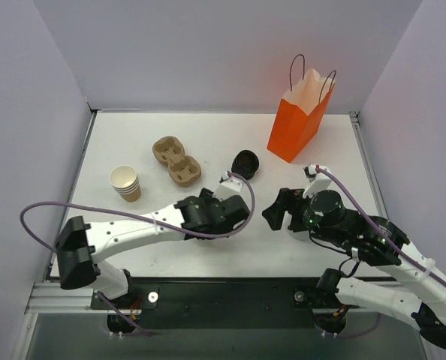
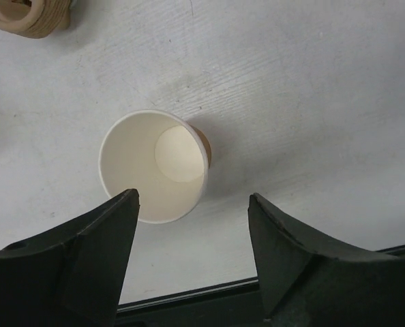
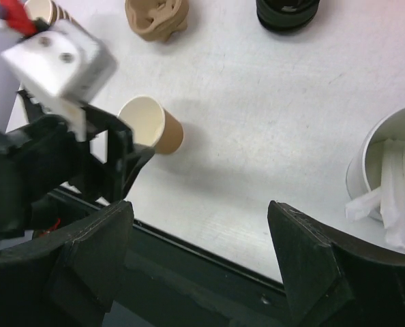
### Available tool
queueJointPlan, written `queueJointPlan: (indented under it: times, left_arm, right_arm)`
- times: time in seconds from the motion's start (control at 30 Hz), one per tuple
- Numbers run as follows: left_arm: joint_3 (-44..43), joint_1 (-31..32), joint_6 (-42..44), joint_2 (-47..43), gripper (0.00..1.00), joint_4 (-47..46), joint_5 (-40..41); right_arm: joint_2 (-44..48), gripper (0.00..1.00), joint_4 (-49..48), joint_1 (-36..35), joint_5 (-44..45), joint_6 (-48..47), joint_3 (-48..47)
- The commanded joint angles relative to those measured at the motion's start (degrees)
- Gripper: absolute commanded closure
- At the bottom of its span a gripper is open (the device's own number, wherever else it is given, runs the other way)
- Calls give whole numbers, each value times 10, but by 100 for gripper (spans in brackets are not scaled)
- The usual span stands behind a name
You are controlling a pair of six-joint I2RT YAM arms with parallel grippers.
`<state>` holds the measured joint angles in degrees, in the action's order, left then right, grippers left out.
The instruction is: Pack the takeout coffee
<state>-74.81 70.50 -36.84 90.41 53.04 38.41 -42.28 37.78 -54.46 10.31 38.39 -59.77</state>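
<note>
While left claw [image 2: 192, 197] and right claw [image 3: 199, 204] stand spread, pinching nothing | paper cup [image 2: 155, 167]: upright, empty, near front edge of tabletop [image 2: 311, 102] | white cup [image 3: 357, 167]: holds white sticks [image 3: 393, 177]

On the bench [image 1: 133, 135], an orange paper bag [image 1: 298, 124] stood at one o'clock, a cardboard cup carrier [image 1: 176, 160] at eleven, stacked cups [image 1: 125, 182] at nine.

One orange bag [image 1: 296, 127], one pulp carrier [image 1: 176, 160], one lid stack [image 1: 245, 163], one cup stack [image 1: 125, 183], one loose cup [image 2: 153, 167], one white cup [image 3: 371, 153]
</note>
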Motion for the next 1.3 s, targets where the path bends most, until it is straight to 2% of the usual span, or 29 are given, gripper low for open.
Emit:
queueJointPlan:
  times: [0.0, 0.1, 0.17, 0.27, 0.37, 0.6, 0.67, 0.93, 1.03, 1.27]
  left_arm:
    - [39, -53, 16, -116, 19, -97, -109]
    - [90, -105, 39, -226, 11, -159, -189]
    - [123, -135, 67, -270, 9, -187, -210]
    - [160, -184, 104, -346, 5, -190, -257]
    - [186, -227, 150, -408, 4, -176, -303]
    - [278, -232, 180, -515, 3, -179, -330]
    - [304, -231, 181, -527, 3, -189, -332]
    - [309, -244, 193, -527, 3, -203, -360]
    - [309, -244, 191, -527, 3, -189, -347]
    - [313, -242, 192, -536, 3, -195, -352]
  right_arm:
    - [-44, 18, -46, 1, 88, -9, -46]
    - [-90, 18, -59, 3, 103, -46, -74]
    - [-131, 18, -67, 10, 113, -67, -97]
    - [-188, 18, -84, 34, 116, -109, -120]
    - [-252, 20, -97, 81, 83, -134, -145]
    - [-411, 29, -132, 159, -8, -171, -203]
    - [-466, 31, -142, 174, -20, -179, -220]
    - [-655, 42, -147, 224, -93, -162, -346]
    - [-691, 47, -145, 232, -92, -157, -365]
    - [-722, 51, -147, 240, -92, -158, -381]
